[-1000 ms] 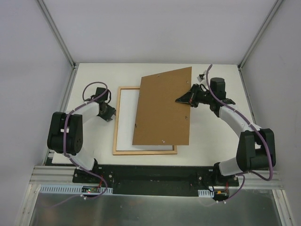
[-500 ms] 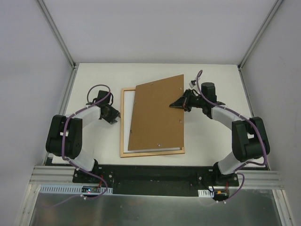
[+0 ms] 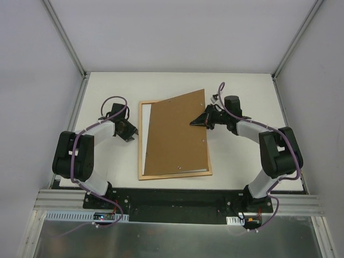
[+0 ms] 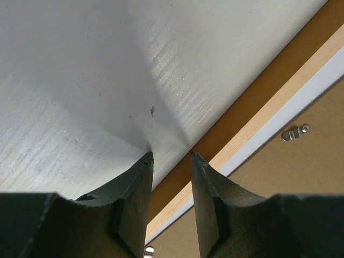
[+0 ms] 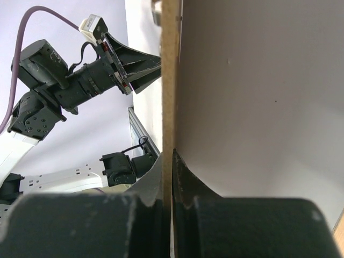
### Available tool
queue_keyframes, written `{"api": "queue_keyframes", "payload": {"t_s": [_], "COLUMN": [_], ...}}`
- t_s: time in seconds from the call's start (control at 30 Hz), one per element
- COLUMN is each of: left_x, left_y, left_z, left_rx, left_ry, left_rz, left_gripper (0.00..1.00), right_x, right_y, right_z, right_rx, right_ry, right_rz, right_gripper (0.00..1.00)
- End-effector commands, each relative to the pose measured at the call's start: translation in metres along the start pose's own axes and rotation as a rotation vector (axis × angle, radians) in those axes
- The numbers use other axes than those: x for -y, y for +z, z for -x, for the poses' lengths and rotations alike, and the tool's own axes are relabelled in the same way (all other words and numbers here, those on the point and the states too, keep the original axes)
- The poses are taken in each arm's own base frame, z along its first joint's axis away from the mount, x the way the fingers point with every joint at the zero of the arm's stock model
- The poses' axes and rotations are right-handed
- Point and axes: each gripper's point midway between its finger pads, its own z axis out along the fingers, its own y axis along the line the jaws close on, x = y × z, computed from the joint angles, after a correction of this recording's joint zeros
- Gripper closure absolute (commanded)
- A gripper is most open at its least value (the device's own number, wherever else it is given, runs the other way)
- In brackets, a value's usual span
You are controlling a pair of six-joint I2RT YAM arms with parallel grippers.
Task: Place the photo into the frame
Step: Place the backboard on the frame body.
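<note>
The frame (image 3: 141,145) lies flat on the table, pale wood side up. The photo (image 3: 147,118) rests inside it, white side up, showing only as thin strips. A brown backing board (image 3: 174,134) lies tilted over both and covers most of them. My right gripper (image 3: 196,121) is shut on the board's right edge, and its wrist view shows that edge (image 5: 171,80) pinched between the fingers (image 5: 171,156). My left gripper (image 3: 133,133) is open at the frame's left rail (image 4: 242,110), holding nothing (image 4: 170,156). The photo's strip (image 4: 301,102) runs beside the rail.
A small metal clip (image 4: 295,133) sits on the brown board near the rail. Bare white table (image 3: 242,156) lies right of the frame and behind it. Grey walls close in the left, right and back sides.
My right gripper has carried the backing board left and lower, so it now covers the frame. The frame slid a little to the right, and my left gripper followed it.
</note>
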Motion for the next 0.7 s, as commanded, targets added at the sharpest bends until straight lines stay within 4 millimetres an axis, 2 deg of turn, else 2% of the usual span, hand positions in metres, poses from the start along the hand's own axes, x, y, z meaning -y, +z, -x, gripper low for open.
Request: {"api": "queue_keyframes", "payload": {"t_s": [0.0,0.27,0.67], "left_x": [-0.005,-0.003,-0.001], "left_y": [0.002,0.008,0.010], "left_z": [-0.012,-0.011,-0.012], "left_rx": [-0.051,-0.059,-0.073], "left_ry": [0.049,0.069,0.082], "left_rz": [0.027,0.036,0.035], "left_gripper": [0.66,0.66,0.66], "right_x": [-0.036,-0.037,-0.028], "right_y": [0.005,0.008,0.027], "right_z": [0.006,0.004,-0.001], "right_rx": [-0.033,-0.057,-0.091], "right_ry": [-0.085,-0.081,-0.064], "right_rz": [0.110,0.121,0.122], "right_gripper": [1.00,0.99,0.99]}}
